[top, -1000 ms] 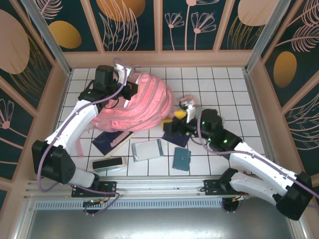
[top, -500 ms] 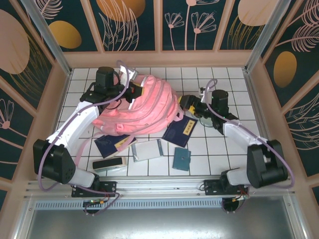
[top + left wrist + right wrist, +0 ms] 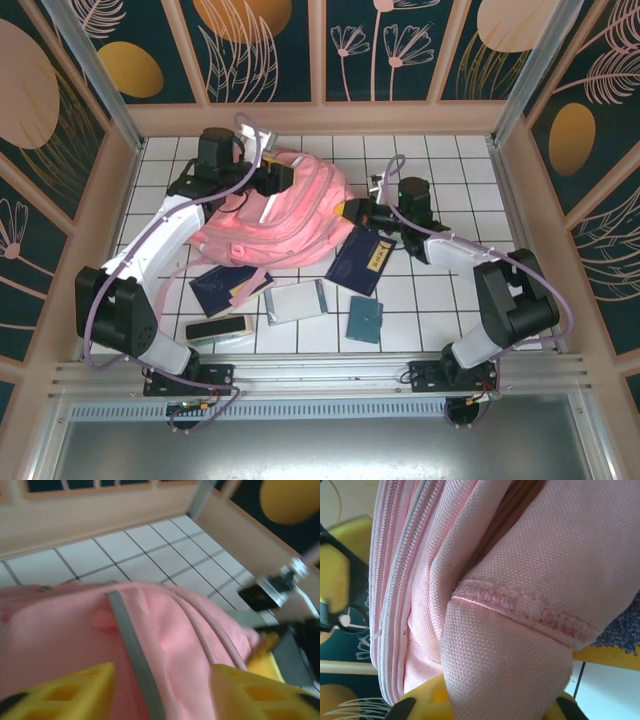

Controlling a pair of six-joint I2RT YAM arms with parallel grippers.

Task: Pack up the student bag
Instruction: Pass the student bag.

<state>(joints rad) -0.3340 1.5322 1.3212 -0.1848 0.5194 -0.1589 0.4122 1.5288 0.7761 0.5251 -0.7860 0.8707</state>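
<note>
The student bag (image 3: 285, 215), a big soft pink backpack, lies at the back middle of the tiled table. My left gripper (image 3: 268, 180) hovers over the bag's upper left. In the left wrist view its yellow fingers (image 3: 55, 692) stand wide apart, open (image 3: 160, 685), above pink fabric (image 3: 175, 635) and a grey stripe (image 3: 132, 650). My right gripper (image 3: 356, 213) is at the bag's right edge. In the right wrist view a fold of pink bag fabric (image 3: 510, 645) runs down between its yellow fingers, and the gripper (image 3: 495, 705) is shut on it.
A dark blue book with a yellow label (image 3: 366, 262) lies beside the bag's right edge. Another dark book (image 3: 222, 287) lies under the pink straps. Near the front are a grey notebook (image 3: 296, 300), a teal booklet (image 3: 365, 318) and a black-and-white case (image 3: 217, 329).
My right arm swung from the table's middle right up to the bag's right edge and took hold of its fabric. The bag bunched up and shifted. The left gripper stayed over the bag.
</note>
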